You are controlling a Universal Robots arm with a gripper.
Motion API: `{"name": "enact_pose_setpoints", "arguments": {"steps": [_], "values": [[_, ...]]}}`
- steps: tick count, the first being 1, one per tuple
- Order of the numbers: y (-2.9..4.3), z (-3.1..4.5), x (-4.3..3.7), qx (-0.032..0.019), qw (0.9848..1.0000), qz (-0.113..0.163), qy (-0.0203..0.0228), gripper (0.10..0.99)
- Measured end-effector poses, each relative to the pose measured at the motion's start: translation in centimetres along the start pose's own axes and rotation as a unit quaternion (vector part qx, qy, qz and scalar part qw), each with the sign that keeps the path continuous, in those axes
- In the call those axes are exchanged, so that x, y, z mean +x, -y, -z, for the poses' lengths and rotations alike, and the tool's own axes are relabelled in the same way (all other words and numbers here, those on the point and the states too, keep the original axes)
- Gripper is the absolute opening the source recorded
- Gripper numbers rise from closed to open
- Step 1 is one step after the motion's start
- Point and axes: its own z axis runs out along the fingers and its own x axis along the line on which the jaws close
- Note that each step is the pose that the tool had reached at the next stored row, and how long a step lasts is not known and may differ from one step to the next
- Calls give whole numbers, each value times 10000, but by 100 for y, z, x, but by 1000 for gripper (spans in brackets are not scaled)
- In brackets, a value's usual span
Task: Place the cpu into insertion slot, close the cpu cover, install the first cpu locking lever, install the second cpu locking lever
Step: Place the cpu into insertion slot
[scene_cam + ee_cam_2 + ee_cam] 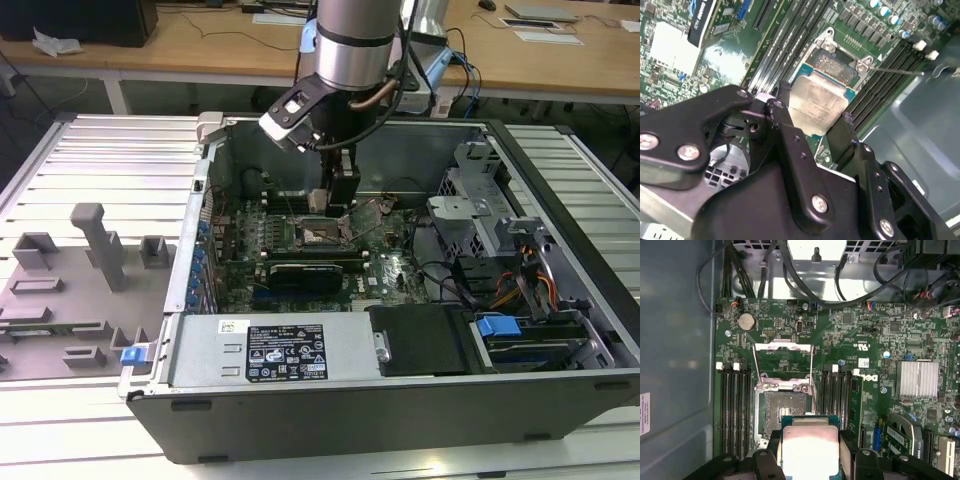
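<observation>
1. Gripper [814,107] fingers [785,117] are closed partway, clamped on two opposite edges of the cpu [820,100], whose pale metal top faces up.
2. From the first wrist view, the cpu [810,452] hangs at the near edge of the insertion slot [780,412] and overlaps that edge. It is not seated in the slot.
3. Most of the insertion slot's contact field lies bare.
4. On the far side of the insertion slot, the cpu cover [782,343] stands swung up off the slot, hinged open.
5. In the second wrist view, a thin metal lever [895,71] reaches out sideways from the insertion slot's corner, unlatched.
6. Long black memory slots [735,410] flank the insertion slot on both sides.
7. In the exterior view, the arm reaches down into the open computer case [400,400], directly over the insertion slot [322,236].
</observation>
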Motion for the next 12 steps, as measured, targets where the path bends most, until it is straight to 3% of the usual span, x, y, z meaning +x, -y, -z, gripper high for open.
{"name": "enact_pose_setpoints", "arguments": {"steps": [2,5,12], "values": [[43,-14,1,-123,9999,3,4,541],[72,-33,2,-233,9997,5,7,541],[55,-191,10,-249,9997,-48,9,541]]}}
